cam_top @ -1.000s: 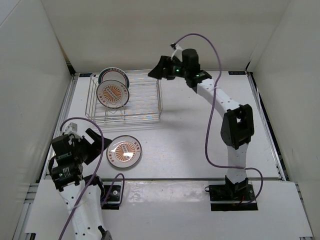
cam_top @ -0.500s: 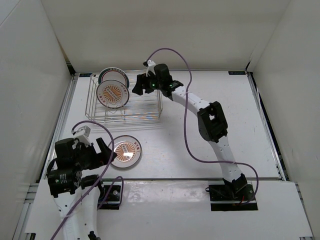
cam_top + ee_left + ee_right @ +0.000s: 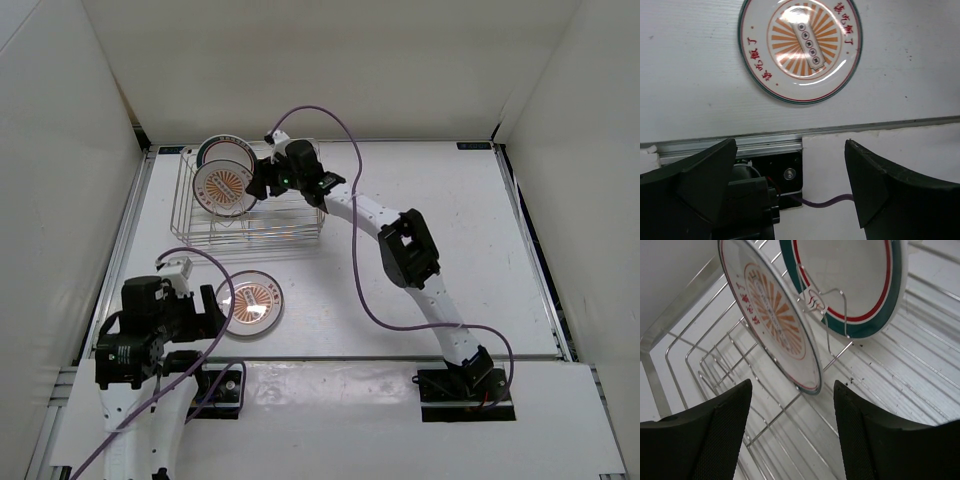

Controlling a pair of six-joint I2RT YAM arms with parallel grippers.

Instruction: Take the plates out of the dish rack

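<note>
In the silver wire dish rack [image 3: 285,215] two plates stand on edge: an orange-sunburst plate [image 3: 224,187] in front and a teal-rimmed plate [image 3: 228,151] behind it. A second sunburst plate [image 3: 249,302] lies flat on the table. My right gripper [image 3: 256,183] is open at the standing sunburst plate's right edge. In the right wrist view its fingers [image 3: 715,435] stand either side of the sunburst plate's [image 3: 771,315] rim without touching it, beside the teal plate [image 3: 850,280] and over rack wires [image 3: 773,420]. My left gripper [image 3: 207,312] is open and empty, just left of the flat plate [image 3: 801,47].
White walls close in the table on the left, back and right. A metal rail [image 3: 765,142] and the left arm's base with a purple cable [image 3: 827,202] lie at the near edge below the left gripper [image 3: 790,182]. The rack's basket sides rise around the right gripper [image 3: 792,432].
My right arm has swung left from the rack's far right corner to the standing sunburst plate, its jaws narrowing. My left arm has drawn back towards the near edge, away from the flat plate.
</note>
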